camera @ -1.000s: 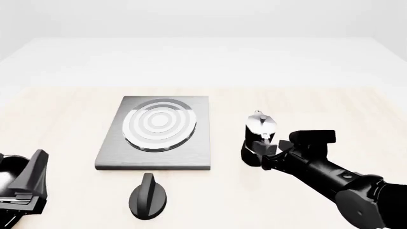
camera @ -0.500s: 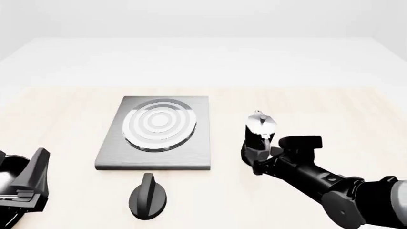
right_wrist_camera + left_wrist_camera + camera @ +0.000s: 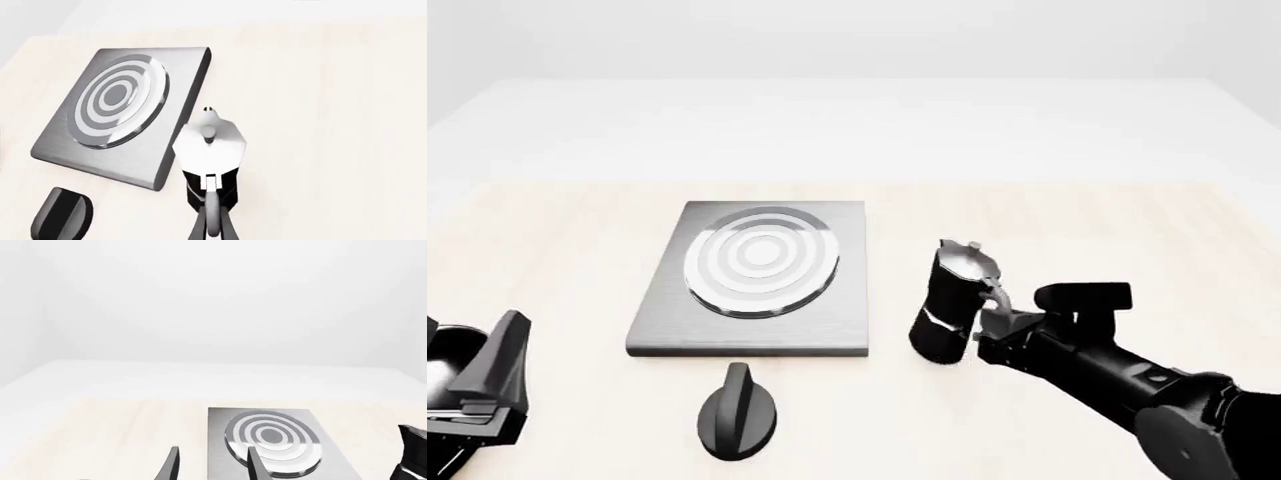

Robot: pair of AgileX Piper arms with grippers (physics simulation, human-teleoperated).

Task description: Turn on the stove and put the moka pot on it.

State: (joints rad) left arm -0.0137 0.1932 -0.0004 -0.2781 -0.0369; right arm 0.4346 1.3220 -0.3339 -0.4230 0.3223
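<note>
The left gripper (image 3: 487, 385) sits at the near left corner of the tabletop (image 3: 561, 240), its jaws released and empty, clear of every object; in the left wrist view its two fingertips (image 3: 172, 465) stand apart with nothing between them.

The knob (image 3: 737, 412) lies near the front edge of the tabletop, just in front of the stove (image 3: 654, 320), and nothing touches it; judged from this, the switching-on step is not yet done.

The stove lies flat at the middle of the tabletop; its burner (image 3: 761, 260) carries nothing.

The moka pot (image 3: 952, 305) is just off the stove's right edge, tilted with its lid leaning away from the slab; whether its base is clear of the tabletop cannot be told.

The right gripper (image 3: 994, 318) is clenched on the pot's side handle; the right wrist view shows the fingers (image 3: 212, 220) closed round the handle below the silver upper body.

Step in hand, by judgement: transfer of the pot to the burner. The next move calls for a lift, a carry leftward over the slab edge, and levelling before set-down; the knob suits the free left gripper.
</note>
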